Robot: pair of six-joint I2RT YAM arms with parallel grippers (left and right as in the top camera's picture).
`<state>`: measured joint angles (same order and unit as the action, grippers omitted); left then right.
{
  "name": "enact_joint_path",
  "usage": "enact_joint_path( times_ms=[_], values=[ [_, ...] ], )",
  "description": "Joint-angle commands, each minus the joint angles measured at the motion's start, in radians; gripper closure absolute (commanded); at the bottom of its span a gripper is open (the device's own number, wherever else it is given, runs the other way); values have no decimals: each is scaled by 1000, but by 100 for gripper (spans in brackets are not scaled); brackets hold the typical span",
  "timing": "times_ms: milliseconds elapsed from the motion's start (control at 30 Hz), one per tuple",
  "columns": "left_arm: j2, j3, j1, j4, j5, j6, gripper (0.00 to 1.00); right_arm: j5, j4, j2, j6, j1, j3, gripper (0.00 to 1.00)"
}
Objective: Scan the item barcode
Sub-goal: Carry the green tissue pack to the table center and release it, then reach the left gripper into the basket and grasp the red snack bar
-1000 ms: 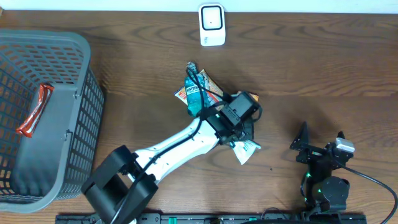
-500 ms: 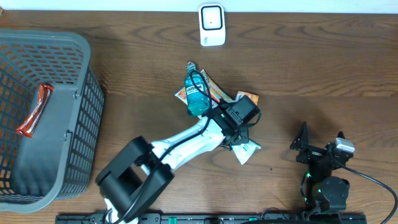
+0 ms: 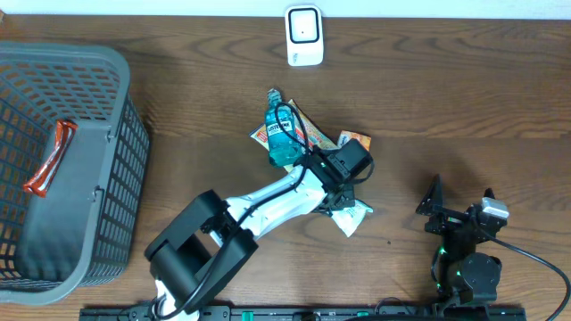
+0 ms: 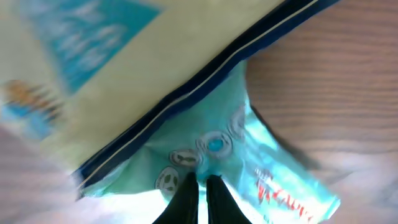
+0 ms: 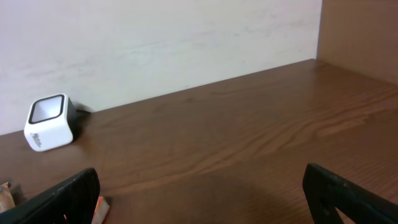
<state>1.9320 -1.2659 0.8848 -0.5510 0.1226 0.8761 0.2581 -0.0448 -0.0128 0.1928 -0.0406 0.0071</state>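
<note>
The left gripper (image 4: 199, 182) is closed, and its two dark fingertips are almost together. In the left wrist view the tips press on a teal packet (image 4: 273, 168) near its sealed end, where small round symbols are printed. I cannot tell if a fold of the film is pinched between them. Just above the teal packet lies a pale yellow packet (image 4: 124, 81) with blue print and a dark blue edge, and the two packets touch along this edge.

From above, the left arm reaches from the near edge of the table (image 3: 446, 89) to the middle. There its gripper stands over a small heap of goods. The teal packet (image 3: 351, 218) sticks out from under the gripper on the near side. On the far side lies a blue mouthwash bottle (image 3: 280, 135) on an orange snack packet (image 3: 302, 120), and a second orange packet (image 3: 354, 141) is just beside the gripper.

The white barcode scanner (image 3: 303, 36) stands at the far edge of the table, well apart from the heap. A grey plastic basket (image 3: 125, 160) is on the left, with a red packet (image 3: 49, 159) inside.

The right gripper (image 5: 199, 180) is opened wide and holds nothing. It is near the front of the table on the right side, apart from the heap
</note>
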Motion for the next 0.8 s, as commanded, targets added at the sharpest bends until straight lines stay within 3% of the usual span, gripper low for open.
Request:
enact_joint_path(
  times_ms=[0, 33, 100, 133, 167, 367, 533, 667, 767],
  values=[
    [-154, -30, -2, -63, -96, -52, 73, -2, -4, 3, -14, -3, -2, 1],
    [-231, -48, -3, -97, -143, -100, 51, -2, -5, 3, -14, -3, -2, 1],
    [-324, -66, -3, -132, -217, -168, 19, -2, -4, 3, -14, -3, -2, 1],
    [-368, -73, -3, -149, -261, -200, 8, -2, -4, 3, -14, -3, -2, 1],
    [-419, -84, -6, -168, -317, -240, 3, -2, -4, 3, -14, -3, -2, 1],
    [-673, -128, -107, -229, -695, -338, 2, -2, -4, 3, -14, -3, -2, 1],
    [-850, -128, -356, -215, -878, -335, 2, -2, -4, 3, -14, -3, -2, 1],
    [-911, -128, -651, -236, -907, -195, 2, -2, -4, 3, -14, -3, -2, 1],
    [-905, -127, -897, -273, -828, -50, 2, -2, -5, 3, -14, -3, -2, 1]
  ],
)
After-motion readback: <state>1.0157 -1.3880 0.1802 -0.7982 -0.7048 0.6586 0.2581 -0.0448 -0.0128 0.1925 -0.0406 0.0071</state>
